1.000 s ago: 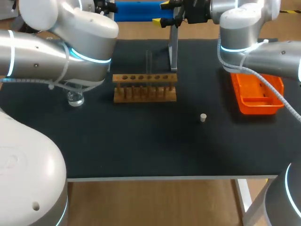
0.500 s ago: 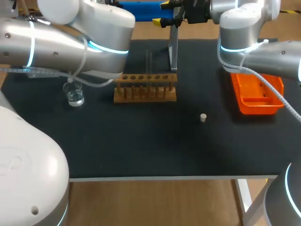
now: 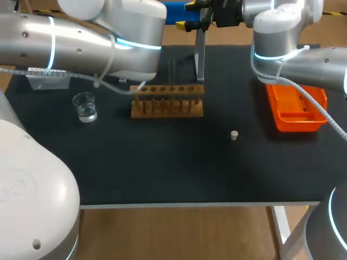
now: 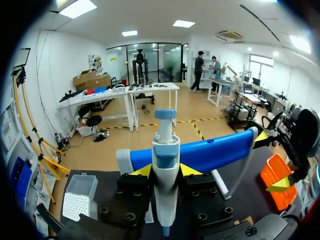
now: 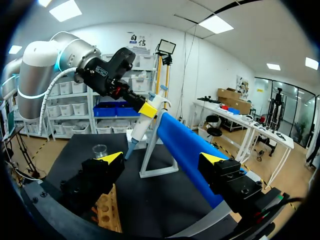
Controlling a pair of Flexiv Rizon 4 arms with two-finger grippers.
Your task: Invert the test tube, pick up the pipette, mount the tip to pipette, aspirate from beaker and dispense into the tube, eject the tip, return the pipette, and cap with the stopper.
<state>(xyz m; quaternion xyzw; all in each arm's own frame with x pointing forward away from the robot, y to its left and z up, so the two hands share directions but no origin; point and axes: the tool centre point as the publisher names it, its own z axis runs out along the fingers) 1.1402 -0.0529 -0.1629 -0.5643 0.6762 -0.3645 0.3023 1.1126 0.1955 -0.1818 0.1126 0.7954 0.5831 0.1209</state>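
A black bench point(image 3: 179, 168) carries a wooden rack point(image 3: 167, 101) near its middle, with a clear test tube point(image 3: 172, 69) standing upright in it. A glass beaker point(image 3: 85, 106) stands well to the rack's left. A small pale stopper point(image 3: 234, 135) lies alone in front and to the right, and an orange tray point(image 3: 298, 125) sits near the right edge. Behind the rack rises a metal stand point(image 3: 199, 59) topped by a long blue bar point(image 4: 215, 152).

The left arm point(image 3: 81, 43) comes in from the left and stretches across the back of the bench above the beaker and rack. Its wrist lies beyond what the overhead view shows. The right arm point(image 3: 293, 49) bends in from the right, its forearm above the tray, and points leftward at the top of the stand.

Only the wrist views show the grasp. The left end effector point(image 4: 165, 171) is clenched on the white-and-blue pipette point(image 4: 165, 150), one yellow tip pressed to each side of its body. The pipette hangs tilted against the bar's upper end. The right wrist view shows this from the side. The right end effector point(image 5: 162, 159) is released. Its fingers stand wide apart with the blue bar running between them, clear of at least one tip. The left wrist view also shows the box of tips point(image 4: 80, 197), which the overhead view shows mostly clear of the left arm.
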